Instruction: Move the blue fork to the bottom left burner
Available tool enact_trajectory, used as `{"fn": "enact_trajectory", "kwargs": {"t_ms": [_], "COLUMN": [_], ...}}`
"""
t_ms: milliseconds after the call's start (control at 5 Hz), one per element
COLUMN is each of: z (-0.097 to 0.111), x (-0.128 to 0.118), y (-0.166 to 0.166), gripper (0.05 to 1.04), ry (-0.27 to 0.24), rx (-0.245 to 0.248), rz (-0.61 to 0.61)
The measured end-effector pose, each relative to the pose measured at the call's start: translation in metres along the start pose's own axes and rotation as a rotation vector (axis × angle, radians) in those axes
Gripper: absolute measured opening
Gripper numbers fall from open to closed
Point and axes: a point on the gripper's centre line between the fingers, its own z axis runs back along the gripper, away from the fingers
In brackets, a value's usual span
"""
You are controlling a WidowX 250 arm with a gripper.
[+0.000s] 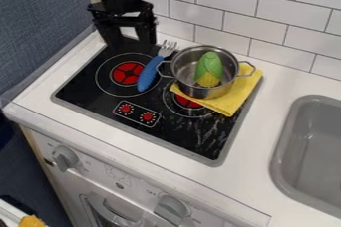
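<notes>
Since I list outward from the hand, item one is my black gripper, at eleven o'clock in the camera view, over the far corner of the cooktop; fingers apart, nothing between them.

Item two: blue fork, one, lying on the cooktop at about five o'clock from the gripper. The handle overlaps the three o'clock side of the ringed burner. Handling: probably light and stiff, hardly fragile; the smooth handle may slip or pivot if I pinch near its end. Best hold, I judge: across the thick middle of the handle, clear of the pot's near loop. Appearance: thick blue handle, rounded butt toward seven o'clock; slim silvery neck and tines toward one o'clock.

Item three: burner, red centre within white rings, at six o'clock from the gripper. I take it for the intended one, so the move looks short.

Item four: steel pot, at four o'clock from the gripper, its loop just beside the fork; holds toy corn, green and yellow, and rests partly on a yellow cloth.

Item five: grey sink, farther out, at four o'clock.
</notes>
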Motion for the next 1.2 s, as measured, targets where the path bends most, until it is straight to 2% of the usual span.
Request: {"fn": "enact_trajectory", "kwargs": {"t_ms": [200, 400, 600, 1000, 1200], "z": [-0.01, -0.029, -0.051, -0.056, -0.053], "x": [0.002, 0.004, 0.006, 0.022, 0.024], "y": [0.003, 0.001, -0.01, 0.006, 0.006], "gripper": [0.999, 0.999, 1.0, 0.999, 0.999], "ry": [0.017, 0.053, 0.103, 0.131, 0.113], "rx": [-0.017, -0.031, -0.02, 0.052, 0.02], "rz": [0.002, 0.013, -0.009, 0.004, 0.001]}}
